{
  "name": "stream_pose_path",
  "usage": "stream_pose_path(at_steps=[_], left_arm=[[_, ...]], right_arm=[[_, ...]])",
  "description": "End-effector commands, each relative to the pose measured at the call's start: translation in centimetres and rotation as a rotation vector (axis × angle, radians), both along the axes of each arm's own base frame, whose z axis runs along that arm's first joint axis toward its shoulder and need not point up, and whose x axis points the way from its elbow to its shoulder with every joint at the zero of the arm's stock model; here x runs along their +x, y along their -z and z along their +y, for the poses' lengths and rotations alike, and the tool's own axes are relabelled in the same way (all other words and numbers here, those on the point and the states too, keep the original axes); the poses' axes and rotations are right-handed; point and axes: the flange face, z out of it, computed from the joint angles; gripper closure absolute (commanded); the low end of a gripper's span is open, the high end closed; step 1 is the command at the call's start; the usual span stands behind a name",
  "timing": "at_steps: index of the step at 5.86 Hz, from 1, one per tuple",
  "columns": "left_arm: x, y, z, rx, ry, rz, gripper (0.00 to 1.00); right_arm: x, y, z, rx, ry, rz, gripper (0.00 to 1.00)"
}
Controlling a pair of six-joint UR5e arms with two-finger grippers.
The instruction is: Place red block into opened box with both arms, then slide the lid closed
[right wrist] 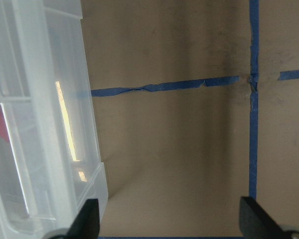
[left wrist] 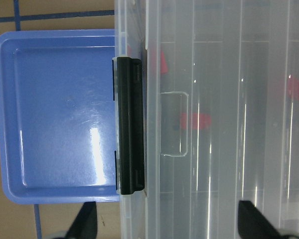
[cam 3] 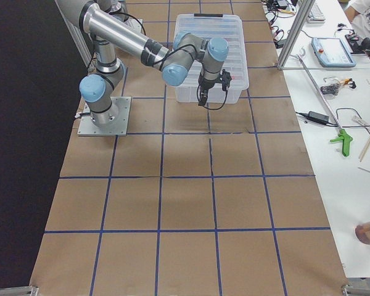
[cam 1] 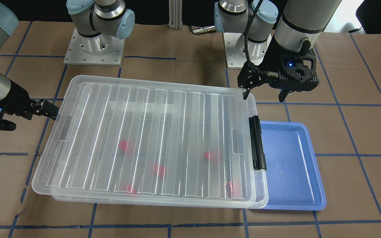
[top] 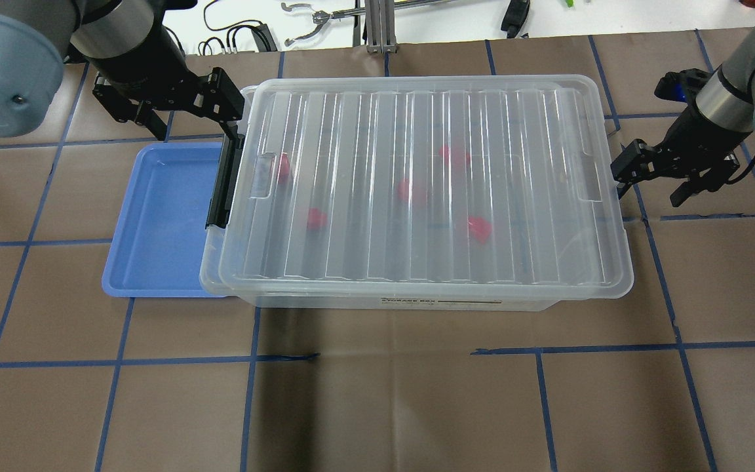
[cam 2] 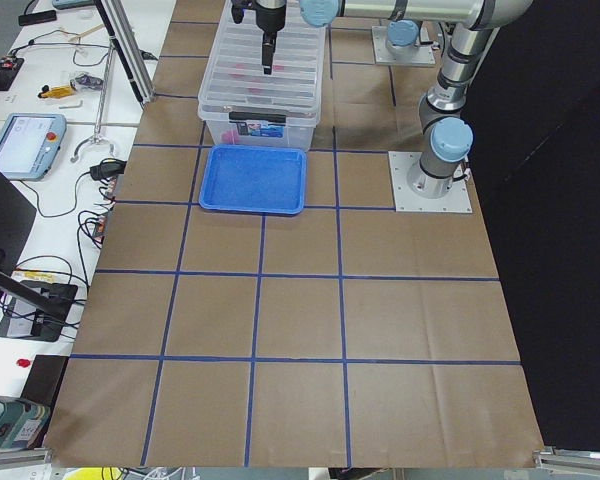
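The clear box (top: 299, 303) stands mid-table with the ribbed lid (top: 430, 262) lying on top, shifted slightly toward my right, so a strip of box rim shows by the black latch (top: 222, 187). Several red blocks (top: 315, 218) show blurred through the lid (cam 1: 150, 132). My left gripper (top: 191, 113) is open high above the box's latch end, its fingers touching nothing. In the left wrist view its fingertips (left wrist: 253, 219) straddle the latch edge. My right gripper (top: 655, 183) is open at the opposite short end, one finger (cam 1: 49, 111) beside the lid's rim, nothing held.
An empty blue tray (top: 154, 223) lies flat against the box's latch end, under my left gripper. Brown table paper with a blue tape grid surrounds the box. Cables and tools lie on the white bench past the far edge.
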Motion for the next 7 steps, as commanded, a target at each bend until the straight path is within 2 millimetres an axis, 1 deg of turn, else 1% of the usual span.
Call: stream_pose_path(at_steps=[1,2,3,4,5,6,7], left_arm=[[-0.1,-0.1,0.0,-0.001,-0.001,0.0,0.02],[-0.1,0.0,0.0,0.0,-0.001,0.0,0.02],[-0.1,0.1,0.0,0.0,0.001,0.0,0.02],[-0.1,0.2,-0.1,0.002,0.001,0.0,0.02],[-0.1,0.2,-0.1,0.002,0.001,0.0,0.02],[-0.1,0.2,-0.1,0.002,-0.001,0.0,0.02],[-0.1,0.2,-0.1,0.002,-0.001,0.0,0.02]], right_arm=[[0.5,0.0,-0.1,-0.006,-0.001,-0.018,0.0],[0.5,0.0,-0.1,-0.006,-0.001,-0.019,0.0],[0.5,-0.5,-0.2,-0.016,-0.004,-0.014,0.0],[1.2,-3.4,-0.2,-0.068,-0.02,0.017,0.0],[2.8,-7.6,-0.3,-0.133,-0.052,0.055,0.0],[4.6,-10.7,-0.5,-0.153,-0.067,0.089,0.0],[7.9,-13.9,0.0,-0.144,-0.036,0.102,0.0]])
